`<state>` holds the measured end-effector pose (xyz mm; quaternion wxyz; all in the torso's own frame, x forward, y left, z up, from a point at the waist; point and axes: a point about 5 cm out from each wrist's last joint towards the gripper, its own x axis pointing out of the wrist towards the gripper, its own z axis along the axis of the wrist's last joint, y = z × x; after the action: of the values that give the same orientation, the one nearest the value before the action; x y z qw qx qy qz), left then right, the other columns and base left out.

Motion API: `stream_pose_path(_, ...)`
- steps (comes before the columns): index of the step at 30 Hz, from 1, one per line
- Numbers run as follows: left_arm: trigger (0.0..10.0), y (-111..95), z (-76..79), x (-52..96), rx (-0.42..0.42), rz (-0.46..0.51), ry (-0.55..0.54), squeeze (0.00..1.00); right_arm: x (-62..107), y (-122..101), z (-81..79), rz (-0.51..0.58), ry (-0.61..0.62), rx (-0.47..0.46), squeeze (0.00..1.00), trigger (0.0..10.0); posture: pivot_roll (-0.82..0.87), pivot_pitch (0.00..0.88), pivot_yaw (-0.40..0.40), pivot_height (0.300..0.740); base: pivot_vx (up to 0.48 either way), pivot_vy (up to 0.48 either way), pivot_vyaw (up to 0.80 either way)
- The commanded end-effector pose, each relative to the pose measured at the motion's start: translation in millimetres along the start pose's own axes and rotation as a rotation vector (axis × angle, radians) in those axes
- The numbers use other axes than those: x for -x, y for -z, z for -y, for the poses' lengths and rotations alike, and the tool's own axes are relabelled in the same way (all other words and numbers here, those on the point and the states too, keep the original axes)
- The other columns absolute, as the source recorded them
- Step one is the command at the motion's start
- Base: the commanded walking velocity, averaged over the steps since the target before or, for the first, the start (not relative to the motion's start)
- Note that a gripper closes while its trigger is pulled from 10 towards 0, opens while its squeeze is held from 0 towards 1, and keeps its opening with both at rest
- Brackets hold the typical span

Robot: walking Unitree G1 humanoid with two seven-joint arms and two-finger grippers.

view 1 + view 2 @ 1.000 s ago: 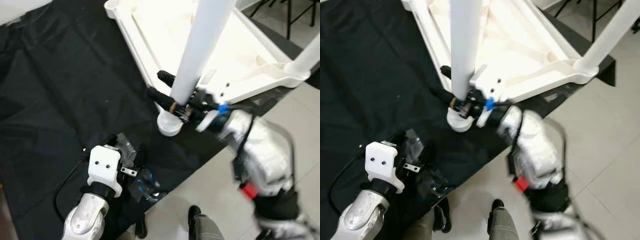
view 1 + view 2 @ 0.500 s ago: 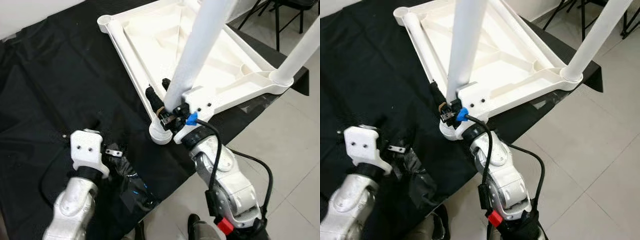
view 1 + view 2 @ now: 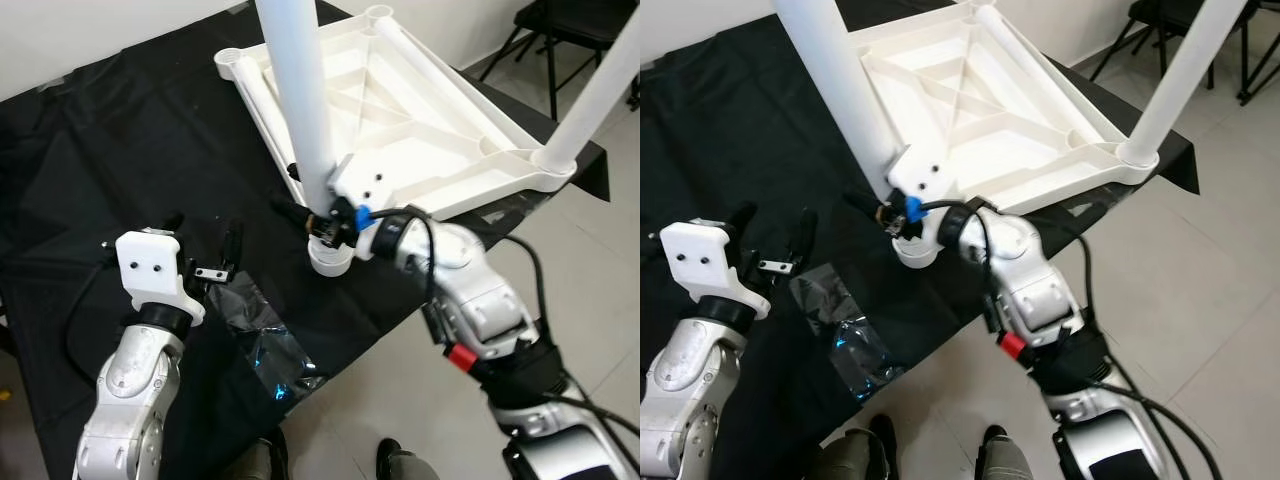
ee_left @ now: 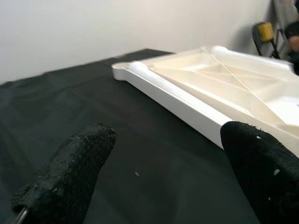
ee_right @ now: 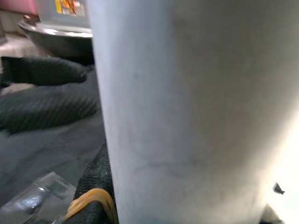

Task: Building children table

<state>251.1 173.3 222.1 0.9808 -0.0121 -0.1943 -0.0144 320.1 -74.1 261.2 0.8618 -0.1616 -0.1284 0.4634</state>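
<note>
Right gripper (image 3: 318, 218) fingers clamped low on white leg (image 3: 298, 110) above corner socket (image 3: 329, 260); rigid, smooth, likely top-heavy. Left gripper (image 3: 203, 240) fingers apart, idle.

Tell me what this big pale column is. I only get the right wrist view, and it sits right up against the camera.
Observer: A white table leg. The right gripper has its jaws shut on the lower end.
Operator: Where does it go?
Observer: Into the corner socket of the upturned tabletop, just below it. It does not look seated yet.
Operator: And the other arm?
Observer: The left gripper hovers, jaws open, over the black cloth, beside a clear plastic bag.
</note>
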Motion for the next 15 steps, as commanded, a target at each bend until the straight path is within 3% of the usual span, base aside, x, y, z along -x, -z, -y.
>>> stream_pose_path(1,10.0,4,-2.7,1.9,0.006,-0.026,0.002,0.0,1.6,23,-6.8,-0.077,-0.039,-0.076,0.0,10.0,0.04,0.269,0.021,0.74,0.0,0.0,0.0)
stream_pose_path(5,10.0,-9,-10.1,-4.0,-0.001,0.014,0.006,0.0,6.9,18,-1.9,0.025,-0.102,-0.149,0.0,10.0,0.06,0.267,0.021,0.74,0.0,0.0,0.0)
stream_pose_path(13,10.0,-26,-15.1,-13.0,0.027,0.064,0.015,0.0,13.9,23,1.2,0.057,-0.116,-0.21,0.0,10.0,0.05,0.269,0.023,0.74,0.0,0.0,0.0)
stream_pose_path(15,10.0,-33,-12.4,-17.4,0.051,0.09,0.032,0.0,19.5,40,-4.3,0.007,-0.11,-0.242,0.0,10.0,0.05,0.268,0.027,0.74,0.0,0.0,0.0)
